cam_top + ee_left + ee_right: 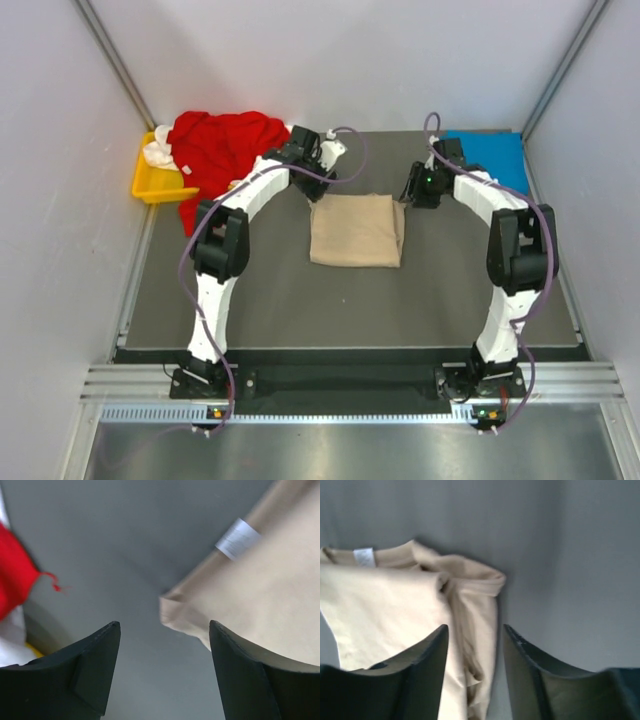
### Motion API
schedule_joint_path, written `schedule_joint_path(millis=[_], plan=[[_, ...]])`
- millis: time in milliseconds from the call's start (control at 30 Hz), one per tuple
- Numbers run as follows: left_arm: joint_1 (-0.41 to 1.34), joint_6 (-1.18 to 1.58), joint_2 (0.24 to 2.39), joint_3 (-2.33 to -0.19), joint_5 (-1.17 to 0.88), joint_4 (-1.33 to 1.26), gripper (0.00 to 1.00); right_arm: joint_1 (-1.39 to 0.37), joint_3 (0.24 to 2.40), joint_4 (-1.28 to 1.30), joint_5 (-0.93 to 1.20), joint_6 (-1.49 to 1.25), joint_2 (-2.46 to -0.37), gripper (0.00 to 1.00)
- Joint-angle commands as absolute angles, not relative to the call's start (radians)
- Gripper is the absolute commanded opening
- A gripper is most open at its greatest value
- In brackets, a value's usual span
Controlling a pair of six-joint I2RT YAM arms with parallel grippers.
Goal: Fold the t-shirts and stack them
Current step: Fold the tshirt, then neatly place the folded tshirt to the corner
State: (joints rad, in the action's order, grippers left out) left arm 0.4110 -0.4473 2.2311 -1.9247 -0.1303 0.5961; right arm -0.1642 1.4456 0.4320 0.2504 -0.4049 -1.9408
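Observation:
The beige t-shirt [355, 232] lies folded in a rectangle mid-table. My left gripper [312, 178] is open and empty, just above the shirt's far left corner [172, 611]; the corner lies between the fingertips, nearer the right one. My right gripper [413, 192] is open over the shirt's bunched right edge [480, 610], which runs between its fingers. The red t-shirt [225, 145] is heaped at the far left, and it also shows in the left wrist view [12, 585]. The blue t-shirt [490, 155] lies flat at the far right. White cloth [158, 152] sits on the tray.
A yellow plastic tray [148, 182] stands at the far left edge, partly under the red heap. A white neck label [237, 538] shows on the beige shirt's far edge. The dark mat [350, 300] is bare in front of the beige shirt. Grey walls enclose the table.

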Motion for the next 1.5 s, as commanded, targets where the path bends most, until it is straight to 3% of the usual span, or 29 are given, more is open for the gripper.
schedule_joint_path(millis=[0, 33, 67, 133, 300, 367, 533, 633, 900, 1033, 1233, 1467], plan=[[0.394, -0.405, 2.256, -2.048, -0.045, 0.575, 0.77, -0.133, 1.479, 0.379, 0.157, -0.402, -1.864, 0.49], [0.388, -0.396, 2.252, -2.068, -0.044, 0.580, 0.78, -0.136, 1.450, 0.364, 0.153, -0.399, -1.833, 0.52], [0.371, -0.375, 2.223, -2.063, -0.066, 0.580, 0.78, -0.138, 1.372, 0.330, 0.181, -0.396, -1.777, 0.64], [0.354, -0.350, 2.182, -1.993, -0.107, 0.566, 0.78, -0.147, 1.295, 0.313, 0.230, -0.394, -1.740, 0.76], [0.347, -0.334, 1.998, -1.728, -0.187, 0.529, 0.78, -0.167, 1.091, 0.207, 0.317, -0.440, -1.716, 0.93], [0.339, -0.333, 1.912, -1.603, -0.207, 0.512, 0.78, -0.172, 1.083, 0.181, 0.362, -0.454, -1.749, 0.93], [0.311, -0.336, 1.750, -1.382, -0.239, 0.457, 0.79, -0.184, 1.095, 0.081, 0.439, -0.518, -1.880, 0.86], [0.290, -0.322, 1.717, -1.348, -0.259, 0.454, 0.79, -0.190, 1.123, 0.019, 0.508, -0.567, -1.939, 0.72], [0.230, -0.308, 1.666, -1.302, -0.293, 0.449, 0.79, -0.190, 1.229, 0.063, 0.486, -0.534, -1.991, 0.00], [0.196, -0.328, 1.641, -1.292, -0.293, 0.453, 0.79, -0.157, 1.348, 0.173, 0.443, -0.431, -2.008, 0.00], [0.166, -0.357, 1.641, -1.299, -0.262, 0.454, 0.79, -0.114, 1.756, 0.472, 0.264, -0.237, -2.150, 0.00], [0.158, -0.374, 1.683, -1.338, -0.219, 0.449, 0.79, -0.043, 2.176, 0.630, 0.037, -0.155, -2.347, 0.00]])
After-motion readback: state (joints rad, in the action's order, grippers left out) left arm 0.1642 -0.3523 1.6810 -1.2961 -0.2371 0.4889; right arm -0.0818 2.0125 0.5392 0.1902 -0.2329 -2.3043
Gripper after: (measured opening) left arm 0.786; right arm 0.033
